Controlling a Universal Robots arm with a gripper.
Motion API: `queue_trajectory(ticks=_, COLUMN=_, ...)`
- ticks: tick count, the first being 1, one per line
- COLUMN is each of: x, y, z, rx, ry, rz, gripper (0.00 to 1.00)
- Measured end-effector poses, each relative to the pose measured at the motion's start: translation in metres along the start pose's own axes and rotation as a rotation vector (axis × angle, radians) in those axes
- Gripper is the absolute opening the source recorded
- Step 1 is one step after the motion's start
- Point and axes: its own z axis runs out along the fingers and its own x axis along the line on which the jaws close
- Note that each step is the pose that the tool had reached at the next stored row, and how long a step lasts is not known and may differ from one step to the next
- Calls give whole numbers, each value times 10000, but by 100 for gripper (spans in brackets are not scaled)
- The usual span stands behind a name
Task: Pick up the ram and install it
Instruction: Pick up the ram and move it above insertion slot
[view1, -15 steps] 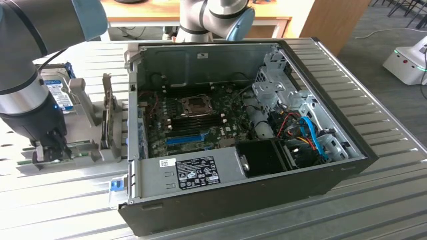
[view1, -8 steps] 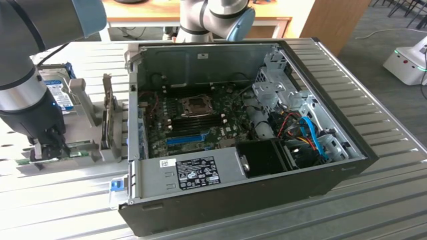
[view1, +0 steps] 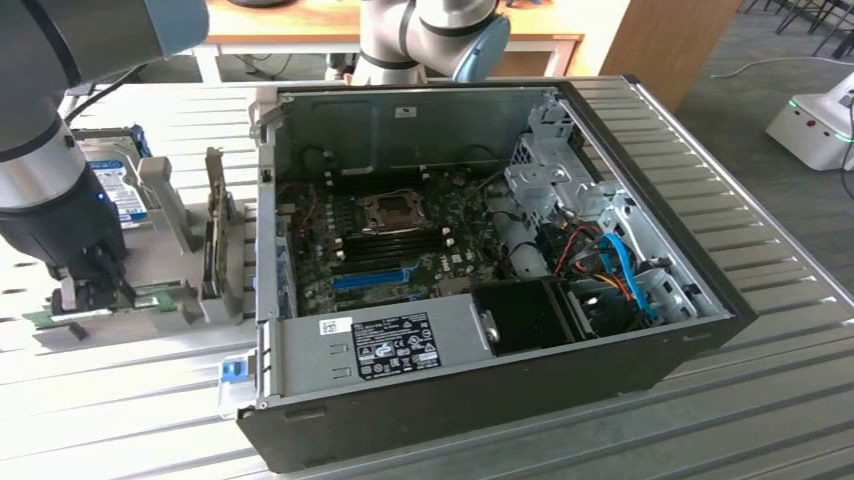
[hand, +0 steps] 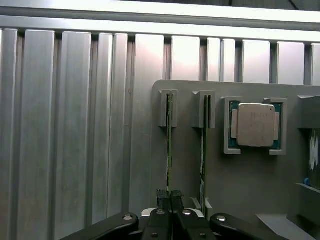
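Pinching the ram (hand: 169, 145) by its thin edge, the gripper (hand: 170, 201) is shut on the near end. The stick stands on edge in the holder (hand: 250, 190), its long axis running straight away from the fingers to a slotted post. A second stick (hand: 205, 145) stands parallel, just beside it. The holder sits outside the case (view1: 400, 410), on the exterior view's left. The fingertips hide the gripped end, and whether the ram has lifted is unclear.
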Motion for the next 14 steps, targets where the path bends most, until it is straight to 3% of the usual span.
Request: queue_trajectory(ticks=14, x=-7, y=3, z=-292, rx=0, ry=-1, rz=4, gripper=12)
